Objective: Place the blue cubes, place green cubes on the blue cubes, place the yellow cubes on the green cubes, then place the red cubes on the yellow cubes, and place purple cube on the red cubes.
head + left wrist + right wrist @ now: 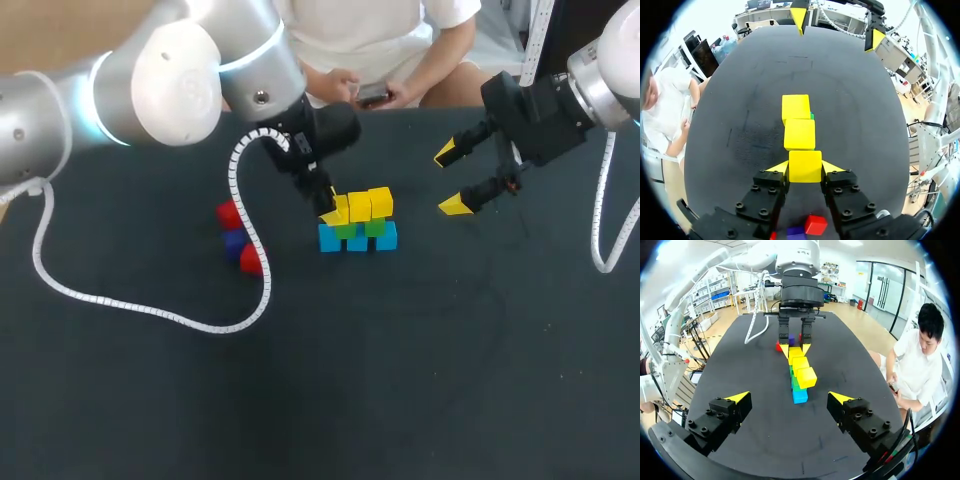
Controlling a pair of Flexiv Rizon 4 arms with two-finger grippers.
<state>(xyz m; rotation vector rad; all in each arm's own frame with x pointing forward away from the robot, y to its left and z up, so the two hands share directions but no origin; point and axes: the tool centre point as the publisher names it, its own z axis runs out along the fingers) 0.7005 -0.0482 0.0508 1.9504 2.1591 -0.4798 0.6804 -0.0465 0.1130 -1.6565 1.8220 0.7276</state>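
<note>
Nearest the robot, a white coiled cable (150, 308) from the left arm lay looped across the dark surface (400, 380). Just past that loop, left of the build, sat two red cubes (229, 214) with the purple cube (235, 243) between them, none of them stacked.

Beyond these stood the stack. It had a row of blue cubes (357, 241) on the surface, green cubes (375, 227) on top of them, and two yellow cubes (370, 203) above the green. The left end effector (805, 169) was closed on a third yellow cube (805, 165) at the row's left end, one yellow-tipped finger pressed against each side. That cube lined up with its two neighbours and seemed to sit on the green layer. Whether its full weight was down could not be told.

Farther out and to the right, well apart from the stack, the right end effector (452, 180) hung above the surface. Its fingers were spread wide and held nothing.

The yellow layer looked all but finished, so the step in hand was setting down this last yellow cube. The next move called for opening the fingers only a little and lifting straight off, so the neighbouring cube would not be nudged. After that came a red cube. The red cubes lay close to the purple cube, so picking one would need a careful approach.
</note>
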